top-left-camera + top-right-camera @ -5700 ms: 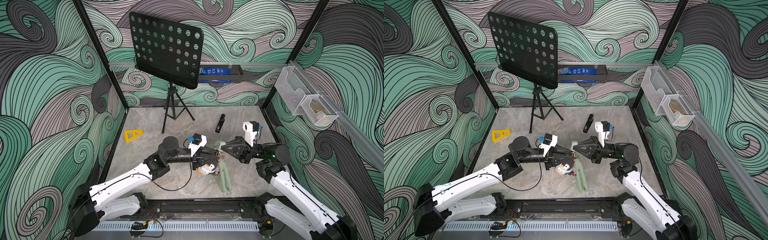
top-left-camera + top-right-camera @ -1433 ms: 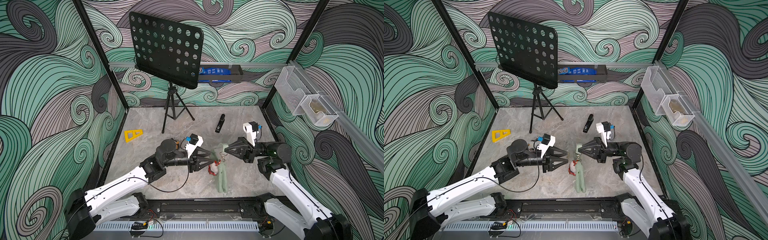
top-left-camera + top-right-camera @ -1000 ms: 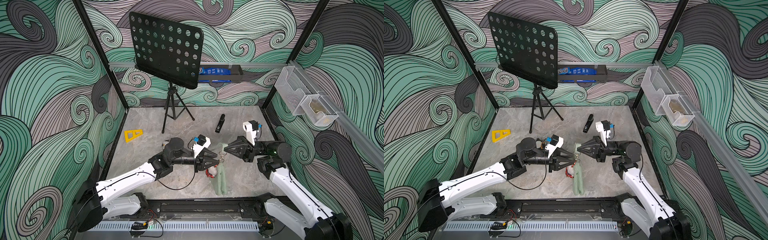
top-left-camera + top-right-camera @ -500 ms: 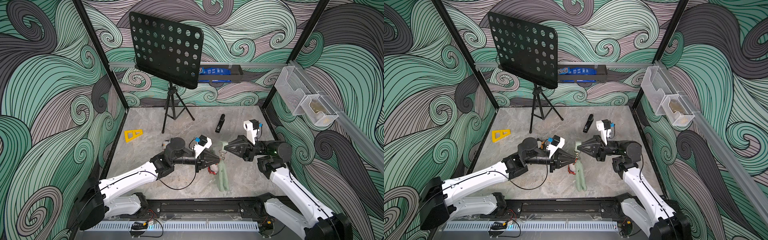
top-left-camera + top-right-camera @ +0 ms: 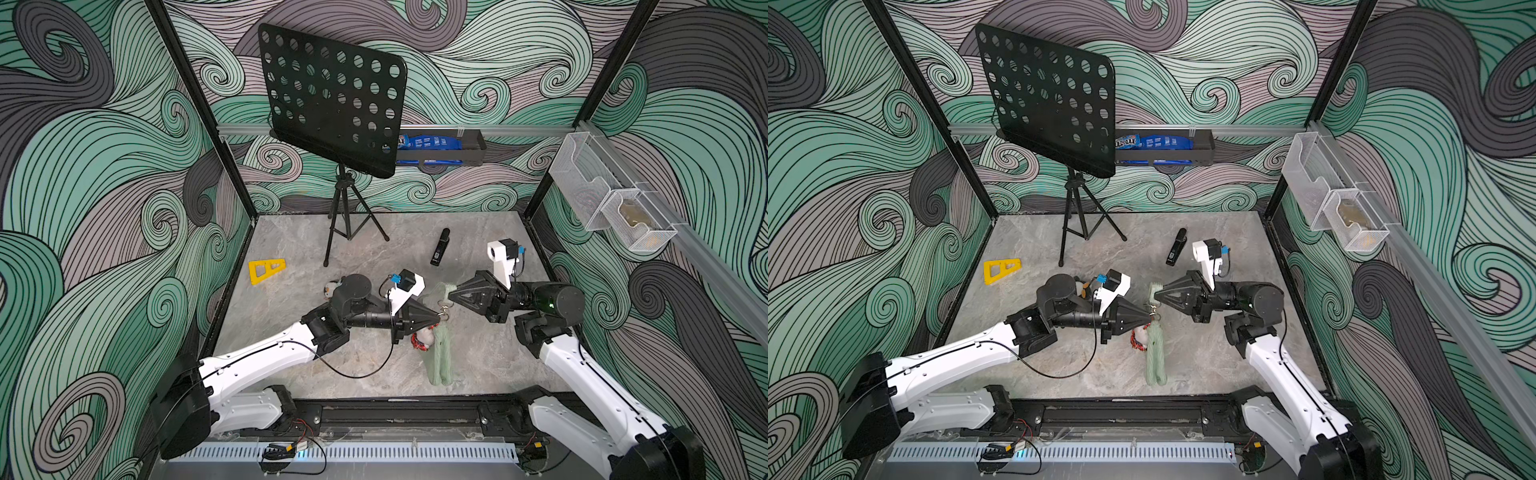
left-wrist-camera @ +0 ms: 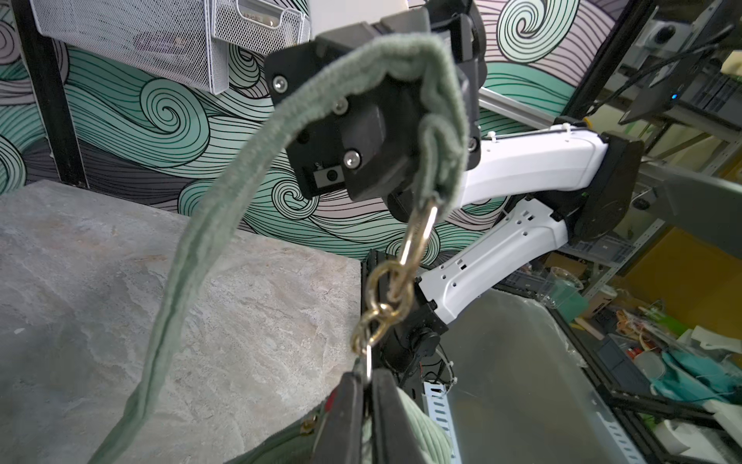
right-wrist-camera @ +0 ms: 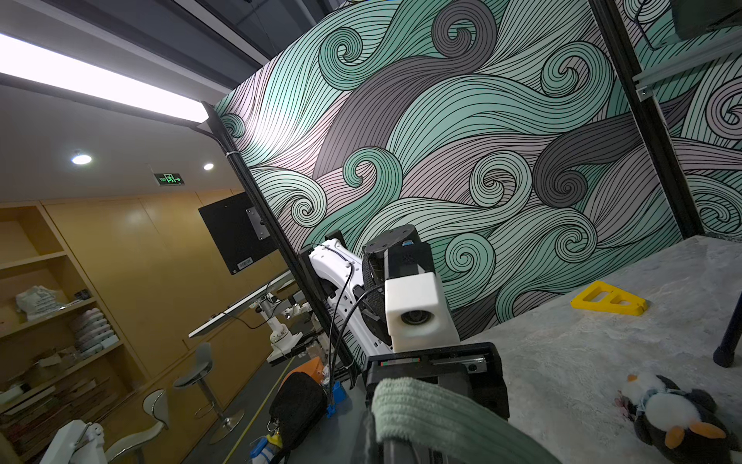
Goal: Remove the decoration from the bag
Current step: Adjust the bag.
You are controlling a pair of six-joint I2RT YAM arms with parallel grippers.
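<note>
At lower centre of both top views, the soft sage-green fabric bag [image 5: 441, 357] hangs to the grey stone tabletop [image 5: 490, 365]. Its small white-and-red decoration [image 5: 423, 340] is not yet off, since its gold clasp [image 6: 419, 237] is hooked through the thin strap [image 6: 225, 225]. The left gripper [image 5: 438, 320] is pinched closed on the decoration's chain and the right gripper [image 5: 451, 296] is clamped on the strap, so unclipping looks to be what is left. Bare table flanks them, and the black tripod music stand [image 5: 332, 95] is well behind.

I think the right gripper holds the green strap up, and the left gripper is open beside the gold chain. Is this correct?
Not quite. The left gripper is shut on the end of the gold chain, as the left wrist view shows. The right gripper does hold the green strap up.
</note>
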